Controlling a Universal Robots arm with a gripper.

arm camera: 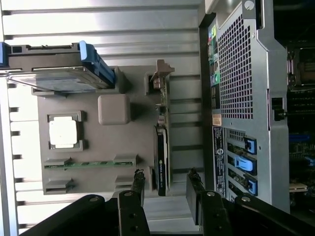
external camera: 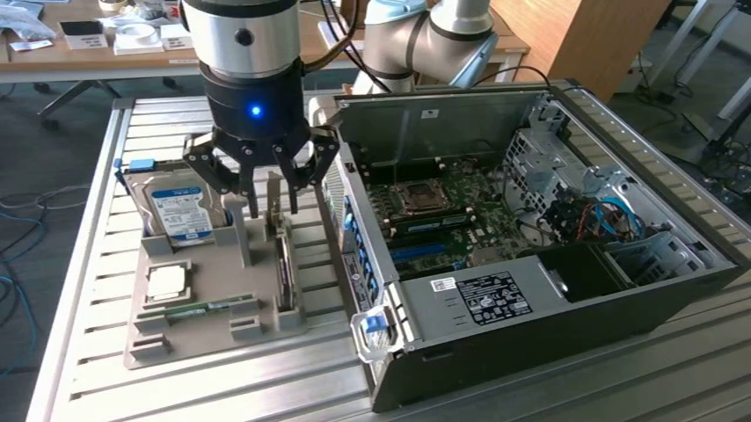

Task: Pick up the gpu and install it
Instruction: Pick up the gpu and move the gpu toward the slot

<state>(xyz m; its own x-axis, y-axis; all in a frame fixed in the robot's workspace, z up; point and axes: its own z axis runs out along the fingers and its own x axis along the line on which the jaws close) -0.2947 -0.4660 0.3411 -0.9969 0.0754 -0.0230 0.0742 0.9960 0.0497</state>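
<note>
My arm comes over from the back and bends. My shiny silver wrist points straight down. Under it sits my black end effector, and a small blue light glows on it. My two dark fingers hang down side by side. Their tips are spread wide, with a big gap between them.

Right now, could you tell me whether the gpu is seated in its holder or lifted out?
Seated: the gpu stands on edge in a slot of the grey holder, the open gripper above, not closed on it.
</note>
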